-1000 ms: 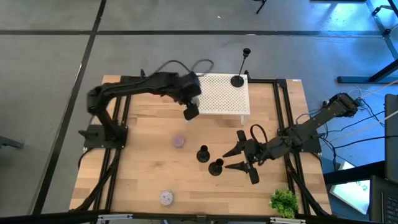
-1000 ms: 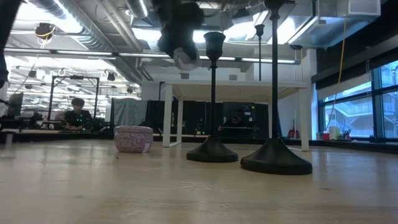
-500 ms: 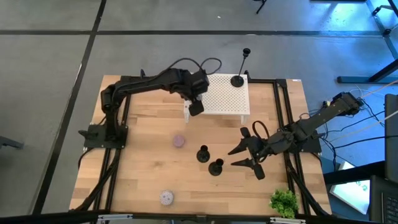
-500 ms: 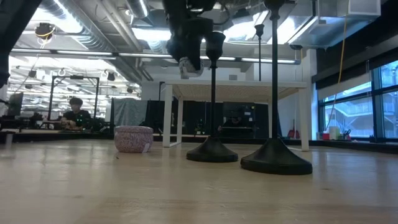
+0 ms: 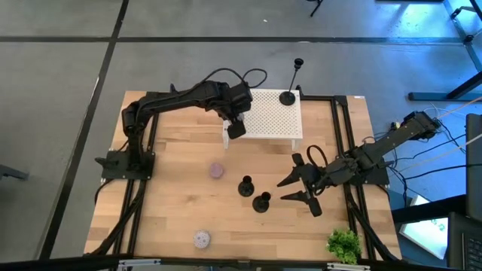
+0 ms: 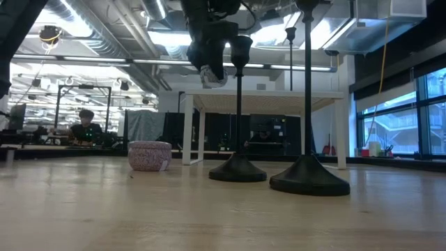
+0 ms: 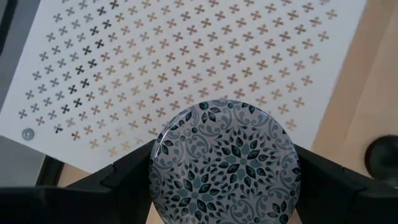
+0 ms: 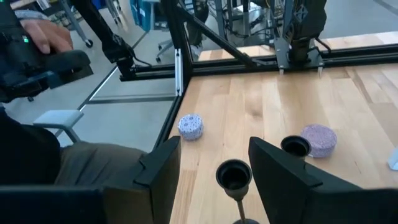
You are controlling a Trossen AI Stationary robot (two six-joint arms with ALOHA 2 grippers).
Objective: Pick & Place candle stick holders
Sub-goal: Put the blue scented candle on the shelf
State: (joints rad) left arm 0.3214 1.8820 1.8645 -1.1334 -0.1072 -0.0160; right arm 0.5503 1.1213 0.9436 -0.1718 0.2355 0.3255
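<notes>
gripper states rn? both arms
Left gripper: shut on a round patterned tin, above the white perforated stand.
Right gripper: open, empty, near a candle stick holder.

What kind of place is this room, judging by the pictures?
Probably a robotics lab or open workshop: a wooden worktable framed by dark rails, exposed ceiling ducts, and a person at a desk behind.

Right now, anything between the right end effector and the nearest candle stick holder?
Nothing visible. The right end effector sits open, just beside the nearer candle stick holder, with only bare table between them. In the right wrist view its cup shows straight ahead between the fingers. The second holder stands beyond it.
</notes>
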